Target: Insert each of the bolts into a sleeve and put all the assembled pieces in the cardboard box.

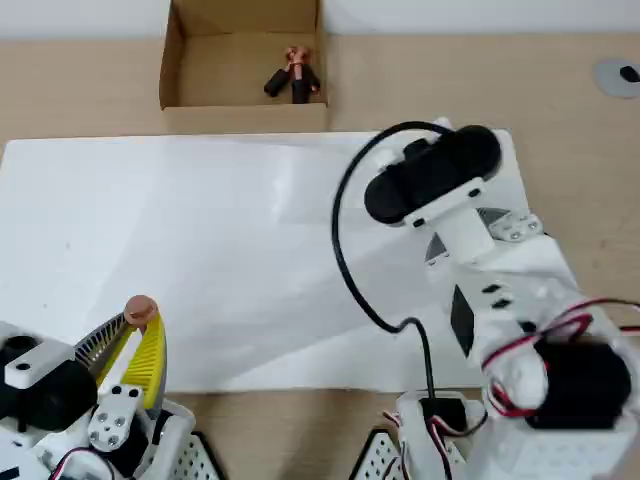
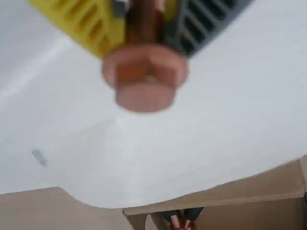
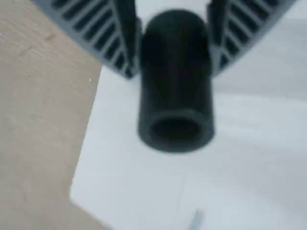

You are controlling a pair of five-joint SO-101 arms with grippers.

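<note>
My left gripper (image 1: pixel 138 322), at the front left of the white mat, is shut on a copper bolt (image 1: pixel 140 309) whose hexagonal head (image 2: pixel 145 76) sticks out past the yellow and grey fingers. My right gripper (image 3: pixel 173 28) is shut on a black sleeve (image 3: pixel 175 81); its open bore faces the camera. The right arm (image 1: pixel 470 210) stands over the mat's right side. Three assembled pieces (image 1: pixel 293 78) lie in the cardboard box (image 1: pixel 180 60) at the back.
The white mat (image 1: pixel 240 240) covers most of the wooden table. A black cable (image 1: pixel 345 250) loops from the right arm over the mat. A grey round disc (image 1: pixel 616 76) sits at the far right edge.
</note>
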